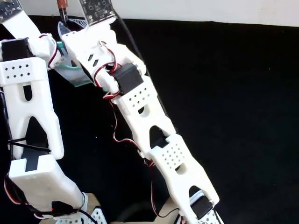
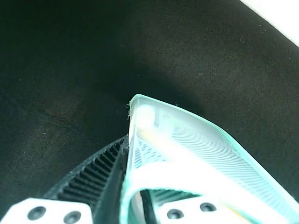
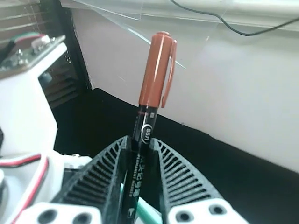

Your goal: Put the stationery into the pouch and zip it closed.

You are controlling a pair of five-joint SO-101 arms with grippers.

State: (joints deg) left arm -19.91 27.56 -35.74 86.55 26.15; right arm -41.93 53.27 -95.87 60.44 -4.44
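Observation:
The pouch (image 2: 196,149) is translucent with a teal edge. It is lifted off the black table, and my left gripper (image 2: 128,186) is shut on its edge. In the high view the pouch (image 1: 70,70) hangs between the two arms at the far left of the table. My right gripper (image 3: 140,161) is shut on a black pen with a brown cap (image 3: 156,70), which stands cap-up between the ribbed fingers (image 3: 180,179). From above, the pen (image 1: 62,8) is upright just over the pouch's top edge. What is inside the pouch is hidden.
The black table (image 1: 224,93) stretches to the right of both arms. A white wall (image 3: 243,93) with a cable runs along the table's far edge. The left arm's white links (image 1: 28,107) stand close beside the right arm's (image 1: 140,102).

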